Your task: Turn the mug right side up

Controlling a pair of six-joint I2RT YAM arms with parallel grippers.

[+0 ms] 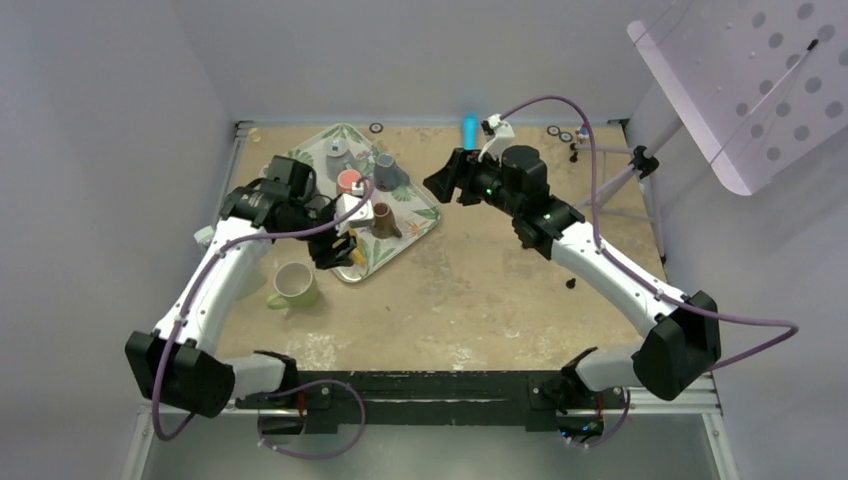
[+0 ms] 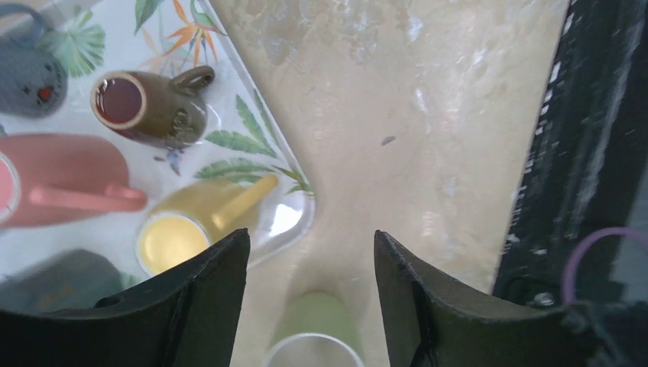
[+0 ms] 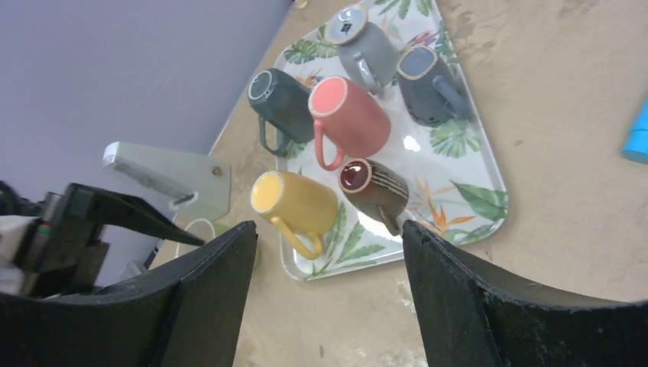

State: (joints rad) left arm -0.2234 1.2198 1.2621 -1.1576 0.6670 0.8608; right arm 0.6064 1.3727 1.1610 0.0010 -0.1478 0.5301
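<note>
A light green mug [image 1: 292, 285] with a white inside stands mouth up on the table, just left of the tray's near corner. It also shows in the left wrist view [image 2: 317, 329] and, partly hidden, in the right wrist view [image 3: 191, 229]. My left gripper [image 1: 335, 250] is open and empty, above and beyond the green mug, with the mug low between the jaws [image 2: 311, 237]. My right gripper [image 1: 445, 185] is open and empty, held high right of the tray [image 3: 328, 225].
A leaf-patterned tray [image 1: 415, 215] holds several mugs: yellow [image 3: 294, 200], brown [image 3: 374, 187], pink [image 3: 348, 115], dark teal [image 3: 279, 103], blue-grey [image 3: 424, 80] and light grey [image 3: 359, 38], whose top face is flat with a dark mark. A blue object [image 1: 469, 127] lies at the far edge.
</note>
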